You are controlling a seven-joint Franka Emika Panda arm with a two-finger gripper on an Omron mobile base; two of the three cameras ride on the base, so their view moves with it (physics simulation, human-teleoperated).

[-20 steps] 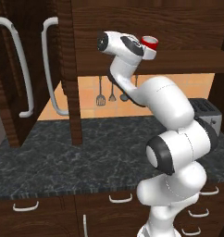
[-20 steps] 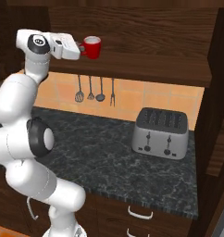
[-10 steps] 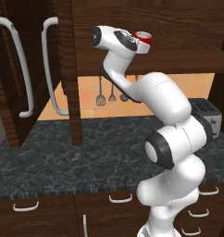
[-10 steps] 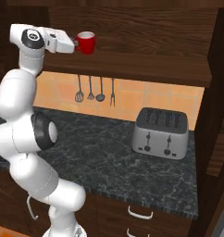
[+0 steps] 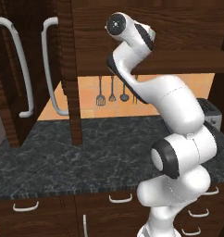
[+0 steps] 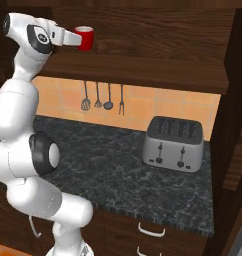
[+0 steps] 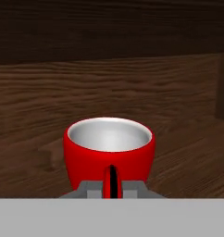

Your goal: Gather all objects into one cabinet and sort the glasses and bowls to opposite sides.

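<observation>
Red mug (image 7: 109, 152), handle pinched by gripper (image 7: 111, 189)

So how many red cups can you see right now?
1. The red mug is held by its handle in the end effector, up inside the open cabinet. Others may be hidden elsewhere.

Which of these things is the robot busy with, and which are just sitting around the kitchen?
Part of the job:
- red mug, upright, held by its handle
- gripper, shut on the mug's handle
- open cabinet, with the mug inside it

Just lying about:
- toaster
- hanging utensils
- counter
</observation>
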